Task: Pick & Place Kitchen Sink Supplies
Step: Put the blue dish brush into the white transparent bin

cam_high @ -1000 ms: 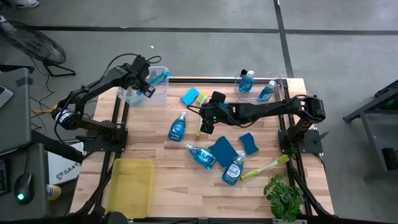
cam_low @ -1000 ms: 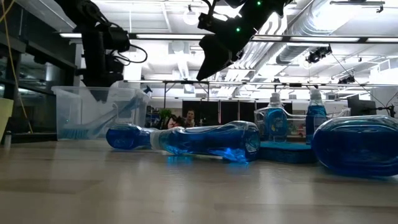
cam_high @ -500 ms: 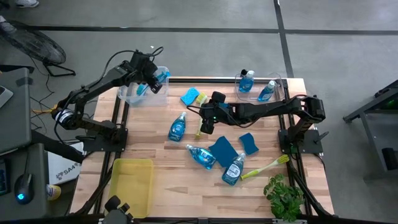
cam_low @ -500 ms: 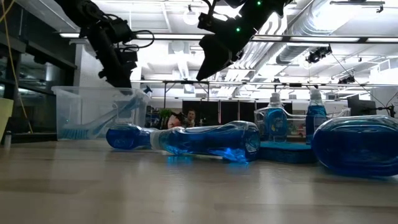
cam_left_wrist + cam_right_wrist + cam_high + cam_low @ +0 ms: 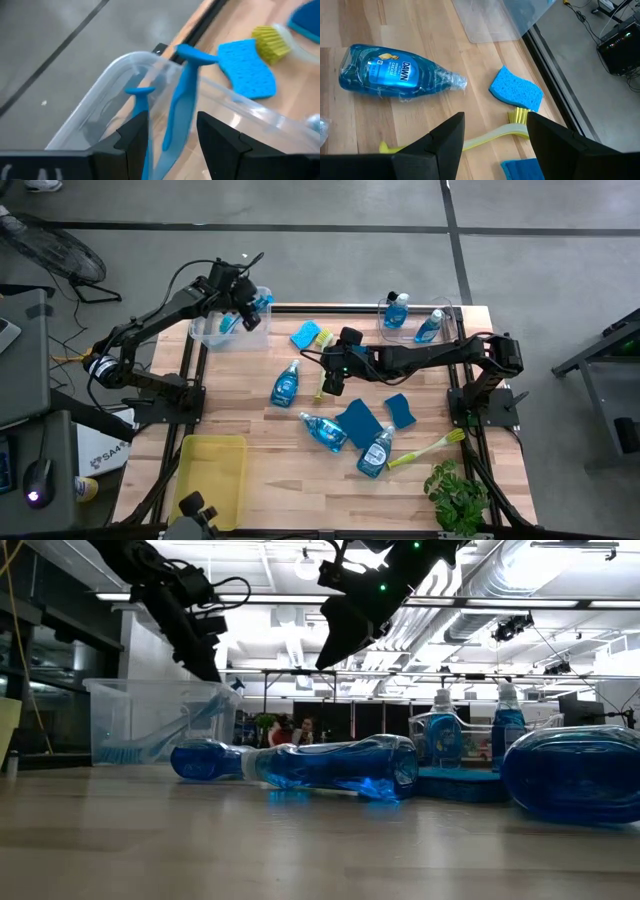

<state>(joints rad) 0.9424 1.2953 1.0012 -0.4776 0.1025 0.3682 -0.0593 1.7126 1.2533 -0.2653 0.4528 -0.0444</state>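
- Left gripper [image 5: 172,122]: directly above the bin [image 5: 125,65], fingers part-way apart, clamping nothing.
- Blue brush [image 5: 182,100]: in the bin, leaning on its wall. Long axis steeply tilted, handle tip up past the rim – judged placed, since the wall alone props it.
- Right gripper [image 5: 495,120]: well clear of the bin, above the green brush [image 5: 490,135], fingers wide and empty – judged poised to pick it.
- Green brush: flat on the table, bristles just beside a sponge [image 5: 516,90]. Bristle end nearer the bin, handle pointing away from it.
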